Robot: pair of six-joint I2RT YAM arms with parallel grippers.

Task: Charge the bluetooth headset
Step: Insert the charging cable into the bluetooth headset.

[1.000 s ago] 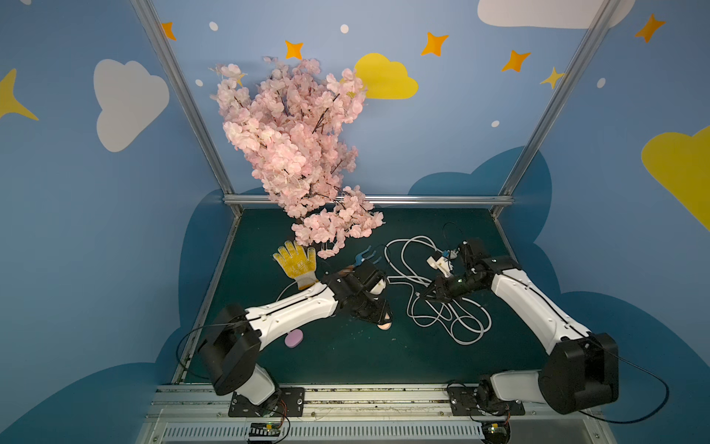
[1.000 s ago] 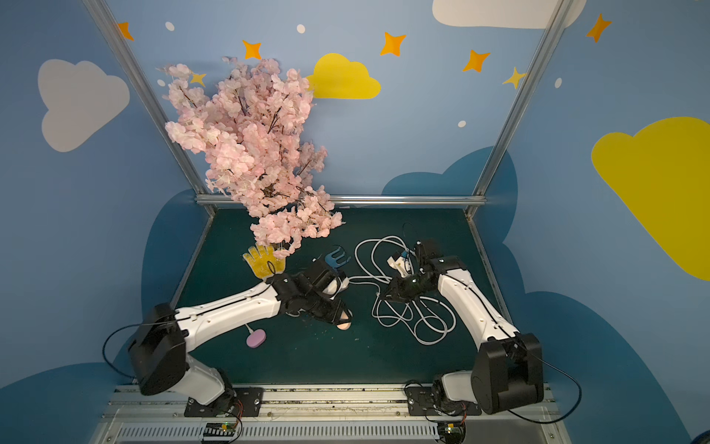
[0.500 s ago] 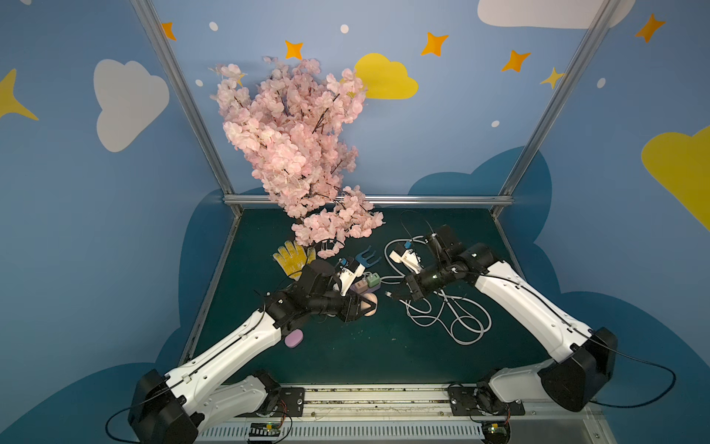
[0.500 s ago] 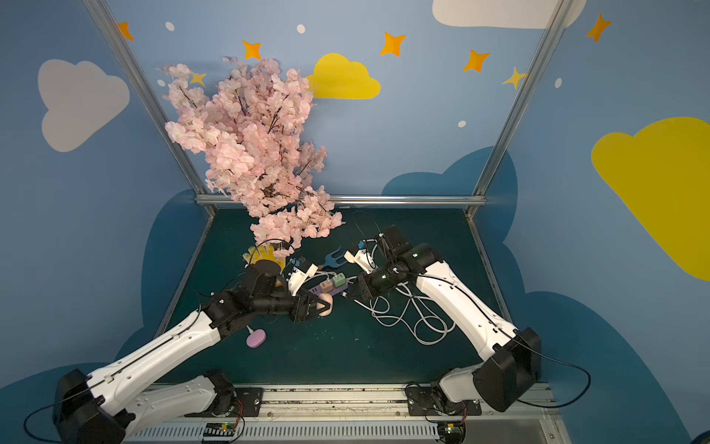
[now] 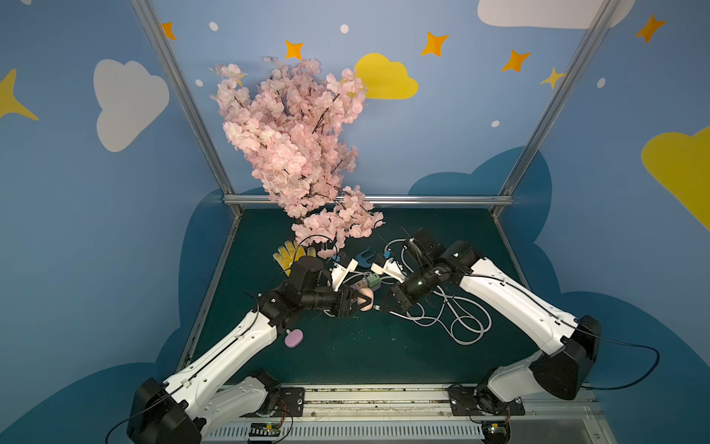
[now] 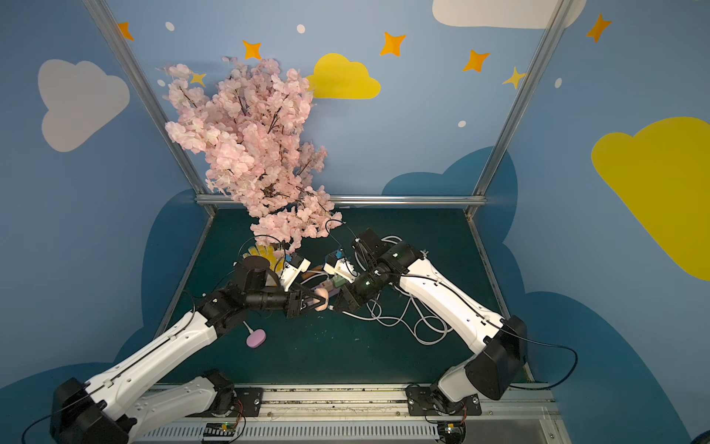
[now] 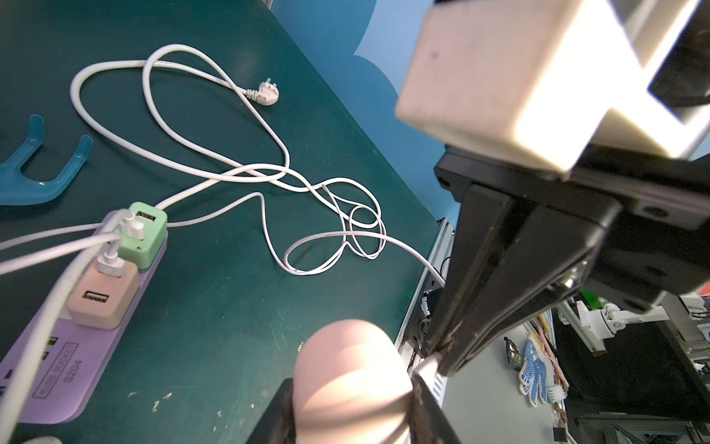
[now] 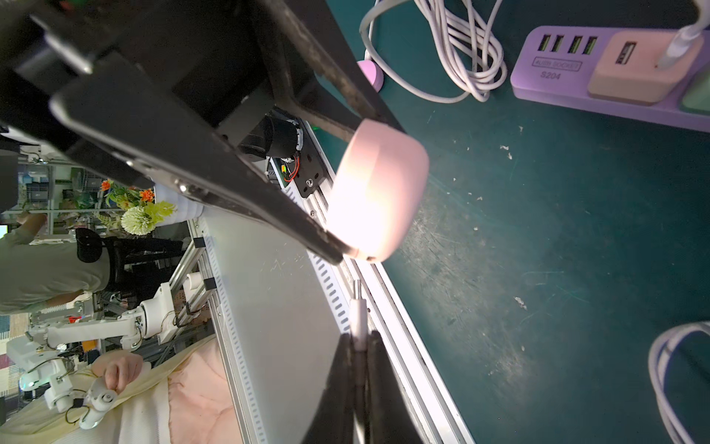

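Left pincer [image 6: 316,301] grips the pale pink headset case [image 8: 378,192] across its sides, jaws part-way apart around it. The case is held off the green tabletop [image 5: 345,353], near its middle and just in front of the purple power strip [image 7: 57,384].

Right pincer [image 5: 385,302] is fully closed on the white charging plug [image 8: 357,307], which sticks out past its fingertips. In the right wrist view the plug tip sits just beside the case's edge with a small gap between them; they are not joined. The two pincers face each other tip to tip in both top views.

On the power strip stand a pink adapter [image 7: 102,298] and a green adapter [image 7: 144,234], each with a white lead plugged in. Loose white cable [image 5: 461,323] lies coiled on the tabletop under the right arm.
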